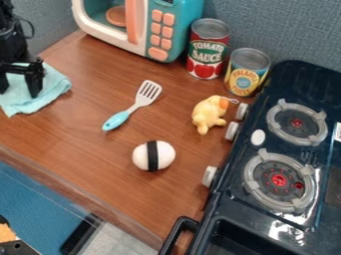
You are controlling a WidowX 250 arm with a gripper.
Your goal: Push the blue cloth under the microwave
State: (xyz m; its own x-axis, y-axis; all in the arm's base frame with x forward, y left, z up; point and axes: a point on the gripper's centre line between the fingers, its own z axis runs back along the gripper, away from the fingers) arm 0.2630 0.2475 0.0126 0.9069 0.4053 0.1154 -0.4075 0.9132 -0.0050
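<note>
Red can point(208, 50), just beside microwave point(178, 37): label read "TOMATO SAUCE". Yellow can point(247, 73), farther from microwave: label read "PINEAPPLE"; lower word was blurred. White sticker point(338, 132) on stove point(293, 74), farthest from microwave: print was too small to read.

The cloth point(55, 91) is pale blue, the microwave point(174, 29) teal, white and peach, and the white egg-shaped toy point(141, 156) wears one black stripe.

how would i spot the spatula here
Start at the teal toy microwave. Between it and the black-banded white ball lies the spatula: pale slotted head, light blue handle. Its long, thin shape sets it apart from the yellow plush and ball.
</note>
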